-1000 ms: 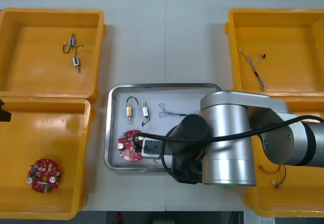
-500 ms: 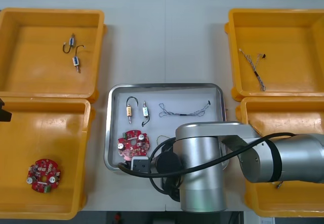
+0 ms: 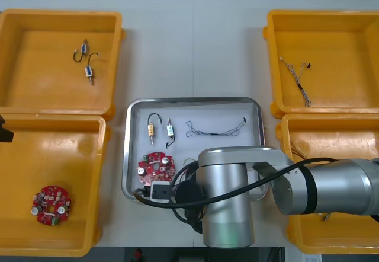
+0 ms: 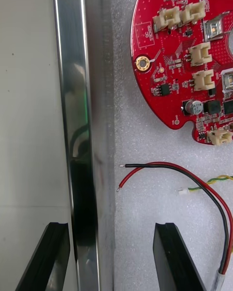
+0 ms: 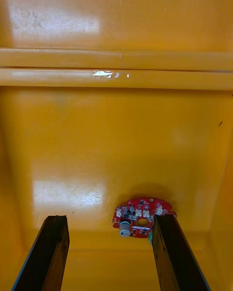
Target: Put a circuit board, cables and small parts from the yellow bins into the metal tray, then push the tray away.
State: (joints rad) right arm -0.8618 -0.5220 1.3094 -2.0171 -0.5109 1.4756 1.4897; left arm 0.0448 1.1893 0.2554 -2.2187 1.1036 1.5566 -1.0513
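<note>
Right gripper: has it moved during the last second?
Yes. The right gripper drew back to the near rim of the metal tray, open and straddling it.

The metal tray's (image 4: 73, 102) rim stands between the right end effector's (image 4: 110, 228) parted fingers (circuit board (image 4: 184, 53) ahead).

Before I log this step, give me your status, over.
Right gripper open, straddling the near rim of the tray. Left gripper open above the near left bin. Board, cables, parts in tray. Nothing beyond its far edge.

Fingers (image 4: 172, 257) apart astride tray rim (image 4: 80, 126), perhaps touching; circuit board (image 4: 187, 53) inside.
</note>
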